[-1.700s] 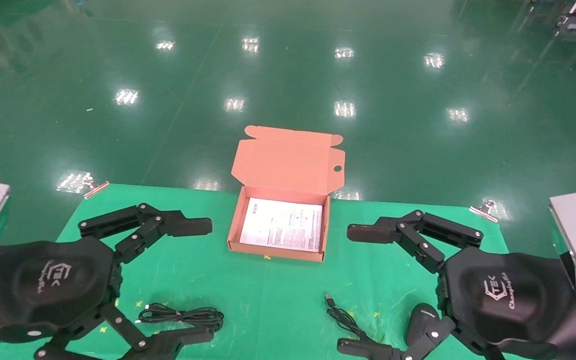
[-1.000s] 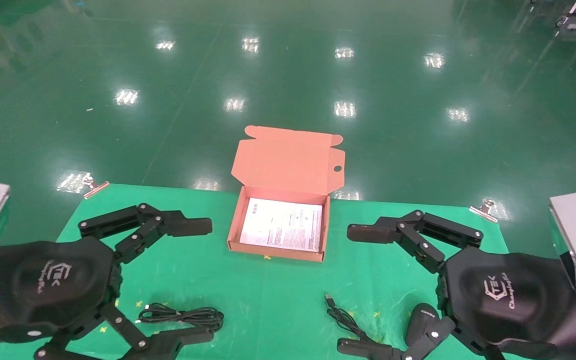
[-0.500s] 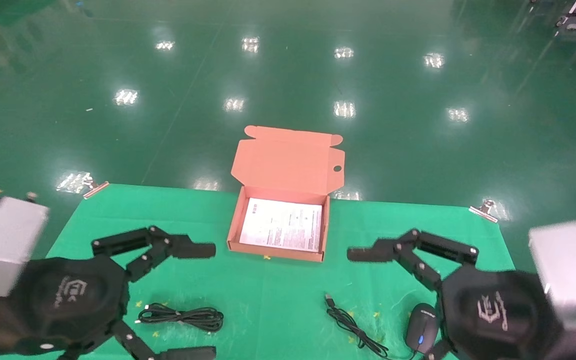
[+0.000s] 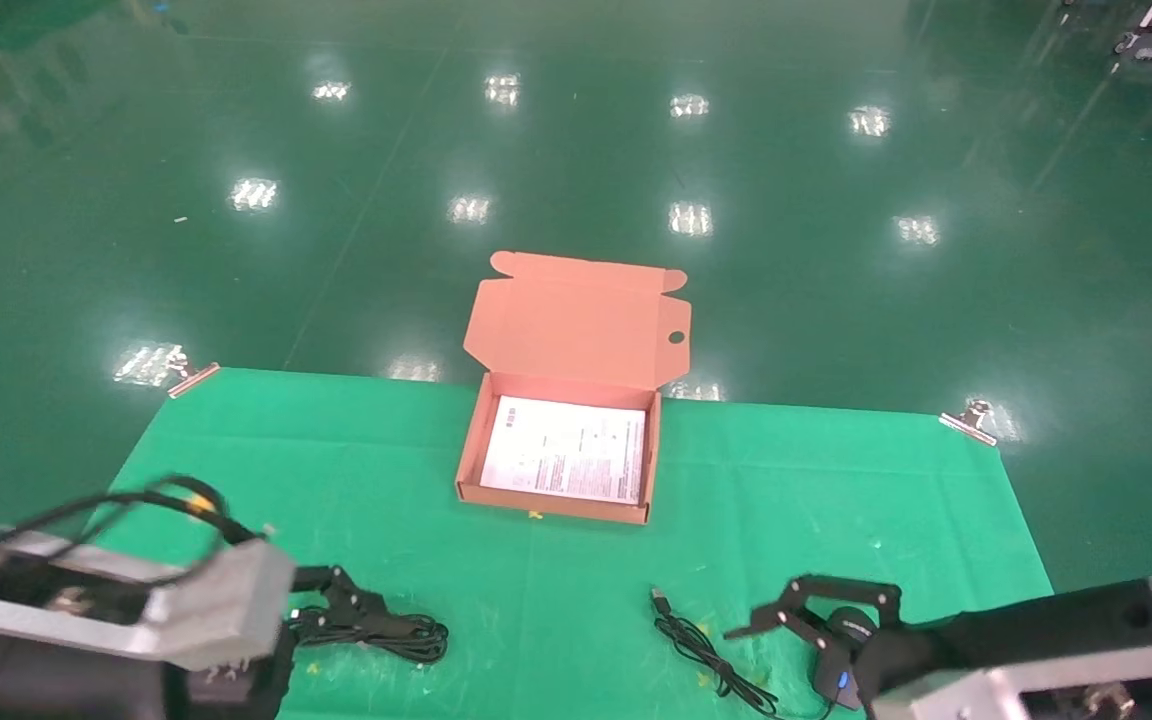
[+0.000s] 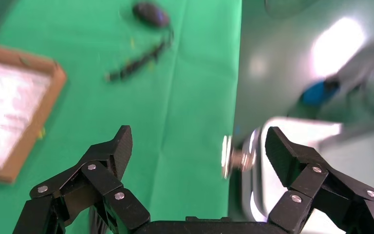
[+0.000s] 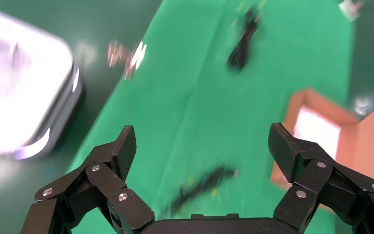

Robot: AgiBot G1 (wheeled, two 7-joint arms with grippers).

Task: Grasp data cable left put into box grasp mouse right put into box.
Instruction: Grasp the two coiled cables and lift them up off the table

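The salmon-orange box (image 4: 468,455) stands open at the middle of the green table, lid up, with a white leaflet (image 4: 564,460) inside. The data cable (image 4: 381,632) lies looped near the front left. My left gripper (image 5: 199,144) is open and empty; its fingers (image 4: 341,592) are still high above the table. The black mouse (image 4: 844,640) lies front right, its cord (image 4: 696,645) trailing left to a USB plug. My right gripper (image 6: 202,141) is open and empty, its fingers (image 4: 801,605) still high above the table. The right wrist view shows the cord (image 6: 202,183) ahead of the jaws.
Metal clips (image 4: 191,378) (image 4: 966,420) hold the green cloth (image 4: 356,470) at its far corners. Glossy green floor lies beyond the table's far edge. The robot's grey base (image 6: 24,87) shows past the table's front edge in both wrist views.
Both arms have dropped and drawn back toward the front edge, out of the middle of the view. Both grippers are still well above the table. Both stay open.
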